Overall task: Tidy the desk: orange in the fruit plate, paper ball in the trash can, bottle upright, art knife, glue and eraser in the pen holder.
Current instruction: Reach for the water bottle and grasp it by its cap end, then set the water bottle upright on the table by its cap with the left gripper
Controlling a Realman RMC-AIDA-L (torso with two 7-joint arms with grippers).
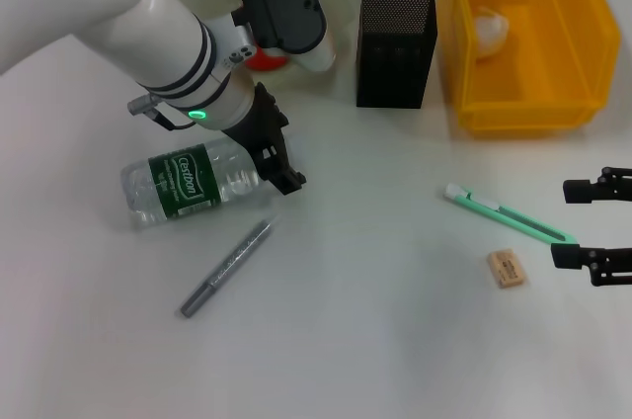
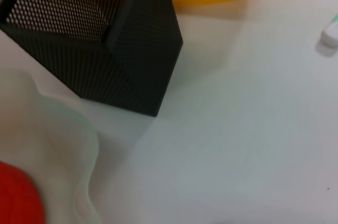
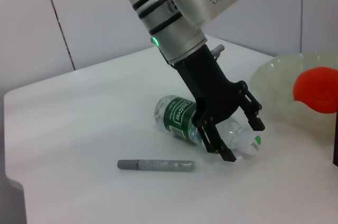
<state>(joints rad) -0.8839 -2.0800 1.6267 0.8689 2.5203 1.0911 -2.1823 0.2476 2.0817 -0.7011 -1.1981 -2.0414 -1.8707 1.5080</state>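
I'm on the bottle step. The bottle (image 1: 188,185) lies on its side on the desk, cap end toward the middle, and my left gripper (image 1: 274,157) is down at its neck end. In the right wrist view the fingers are spread apart, straddling the cap end of the bottle, not clamped; I can't tell whether a pad is already touching the plastic.

Judging by how things lie, the orange (image 3: 317,89) is already in the fruit plate (image 3: 274,84) and the paper ball (image 1: 491,28) sits in the yellow trash can (image 1: 573,63), so those two look done. Bottle not upright yet.

Next move, as I read it: close on the neck, then lift and swing the bottle onto its base. Round, smooth plastic, likely to roll or slip if the grip is off-centre, so I'd want the fingers square across the neck before squeezing.

Left arm pose: it comes in from the upper left of the head view, wrist bent down, gripper angled toward the desk over the bottle's cap end.

Right gripper (image 1: 590,226) is idle at the right edge of the desk, fingers apart and holding nothing, well above the knife's far end. The green art knife (image 1: 509,213) lies in front of it and the eraser (image 1: 506,268) is just beside that. Neither is in the black mesh pen holder (image 1: 396,43) yet. A grey marker-like stick (image 1: 226,268) lies near the bottle; could be the glue, can't tell.
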